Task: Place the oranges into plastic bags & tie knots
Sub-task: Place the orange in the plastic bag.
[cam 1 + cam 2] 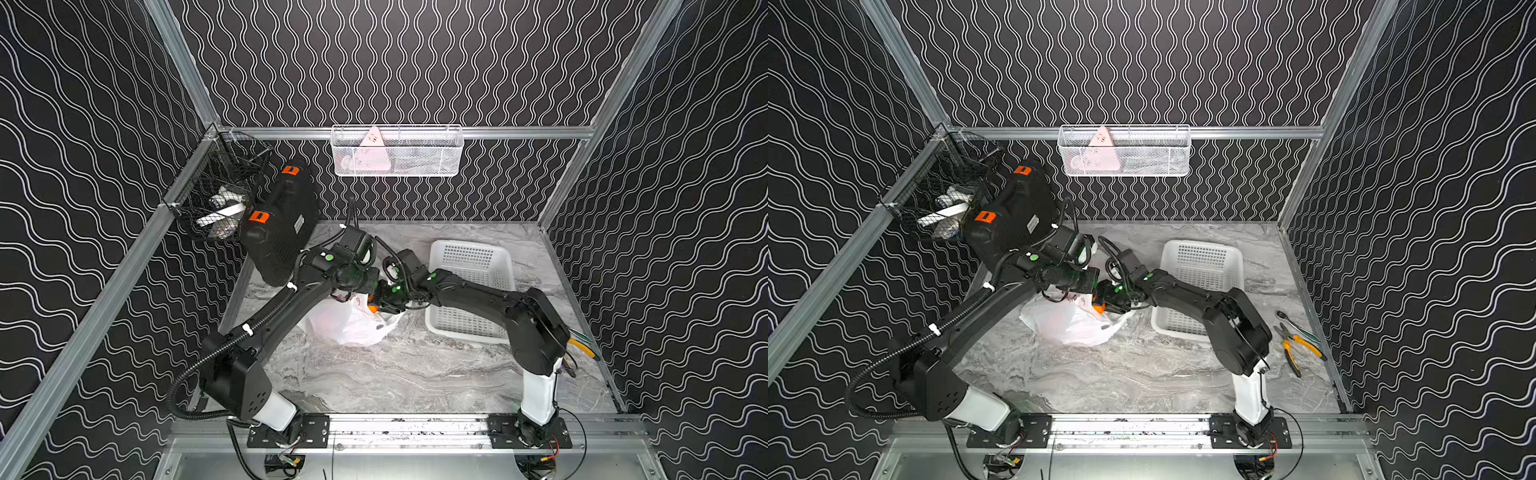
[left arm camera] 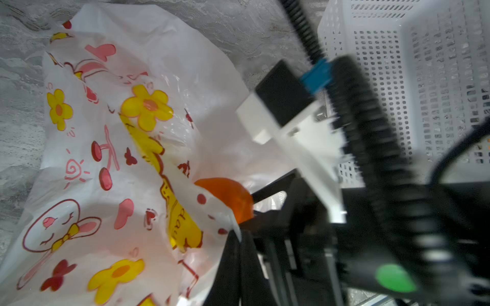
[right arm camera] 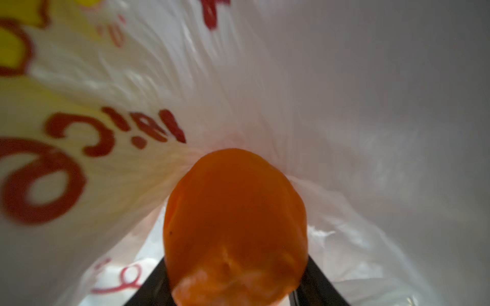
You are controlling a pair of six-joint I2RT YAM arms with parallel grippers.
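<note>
The white plastic bag (image 1: 349, 328) (image 1: 1067, 328) with cartoon prints lies mid-table under both wrists. My left gripper (image 2: 240, 238) is shut on the bag's rim (image 2: 225, 220), holding the mouth up. My right gripper (image 1: 380, 305) (image 3: 234, 278) is shut on one of the oranges (image 3: 236, 225) (image 2: 228, 196) (image 1: 372, 308) at the bag's mouth, with bag film (image 3: 238, 79) all around it. A faint orange tint shows through the bag in both top views. The knots are out of view.
A white perforated basket (image 1: 473, 257) (image 1: 1204, 249) (image 2: 397, 79) stands right of the bag, under the right forearm. Pliers (image 1: 1300, 345) lie by the right wall. A black case (image 1: 282, 224) leans at the back left, below a black wire basket (image 1: 216, 191).
</note>
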